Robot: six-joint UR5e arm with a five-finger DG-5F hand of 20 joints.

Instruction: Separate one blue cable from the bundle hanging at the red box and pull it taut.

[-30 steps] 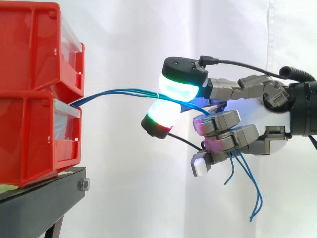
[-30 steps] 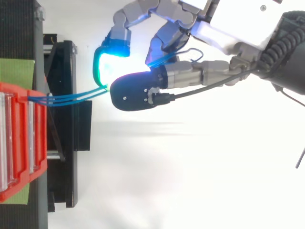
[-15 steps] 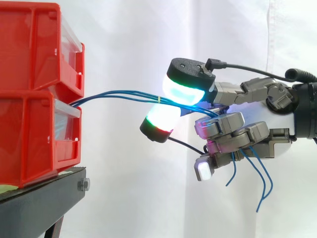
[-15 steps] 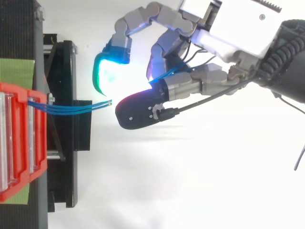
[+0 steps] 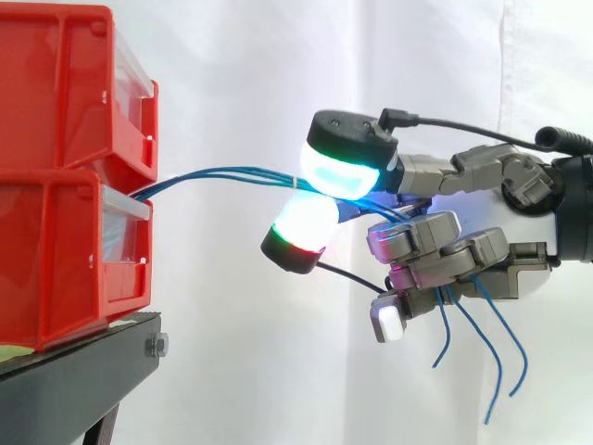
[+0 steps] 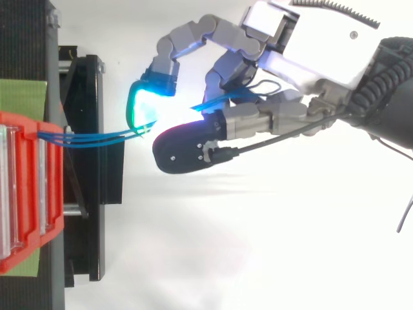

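Separation of a single strand was not yet made: the hand [image 5: 463, 255] was closed on the blue cables [image 5: 222, 173], with the whole bundle passing between two glowing pads [image 5: 341, 171] and on under the curled fingers, and the loose ends [image 5: 496, 362] dangling below the palm. The cables ran in a shallow, slightly bowed arc from the front of the red box [image 5: 65, 241], where they emerged between the upper and lower bins, to the hand, which was well apart from the box. In the top view the strands fanned a little near the box and drew together at the pads.

By that showing, the step in hand was the picking-out. The next move would call for easing the pinch so that all but one strand dropped free, then drawing away from the box until the bow went out. Open room lay on that side before the white curtain [image 5: 241, 74]. The nearest hard edges were the bin fronts and the lip of the black stand [image 5: 93, 371] beneath the cables.
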